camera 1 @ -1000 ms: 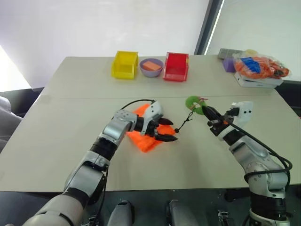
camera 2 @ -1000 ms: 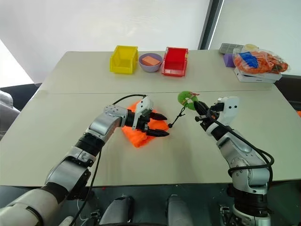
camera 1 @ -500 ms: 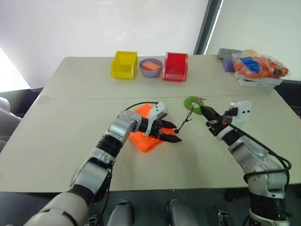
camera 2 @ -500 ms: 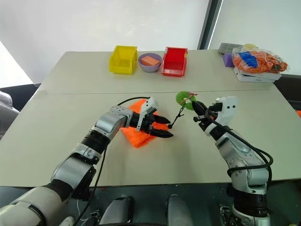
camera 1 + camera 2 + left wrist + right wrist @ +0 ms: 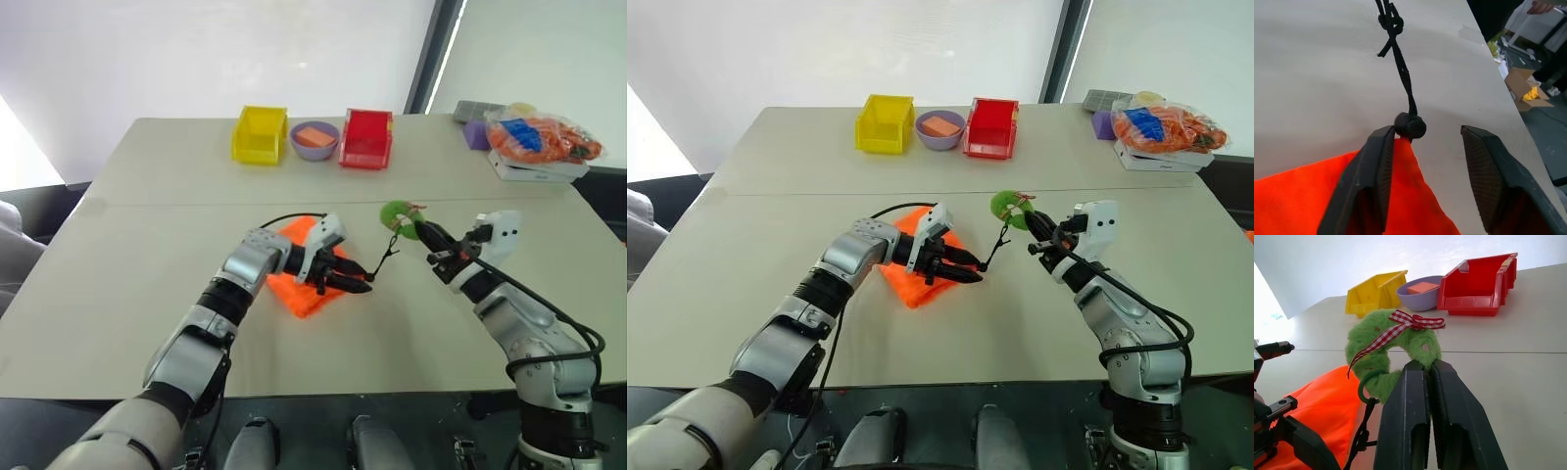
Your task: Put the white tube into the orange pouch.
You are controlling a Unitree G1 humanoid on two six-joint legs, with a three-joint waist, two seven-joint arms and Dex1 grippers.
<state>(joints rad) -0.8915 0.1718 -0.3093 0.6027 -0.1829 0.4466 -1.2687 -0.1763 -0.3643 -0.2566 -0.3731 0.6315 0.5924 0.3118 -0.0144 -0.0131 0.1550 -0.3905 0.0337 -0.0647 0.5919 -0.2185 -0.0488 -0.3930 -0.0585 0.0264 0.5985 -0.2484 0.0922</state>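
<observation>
Left wrist view: orange pouch (image 5: 1327, 196) between left gripper (image 5: 1425, 183) (astride)

Two bins, one yellow (image 5: 260, 134) and one red (image 5: 366, 138). One purple bowl (image 5: 314, 140) between them. One orange pouch (image 5: 304, 290) under the left tool (image 5: 357, 282), with one green fuzzy ring (image 5: 1391, 352). One clear bag (image 5: 542, 136), perhaps holding carrots.
</observation>
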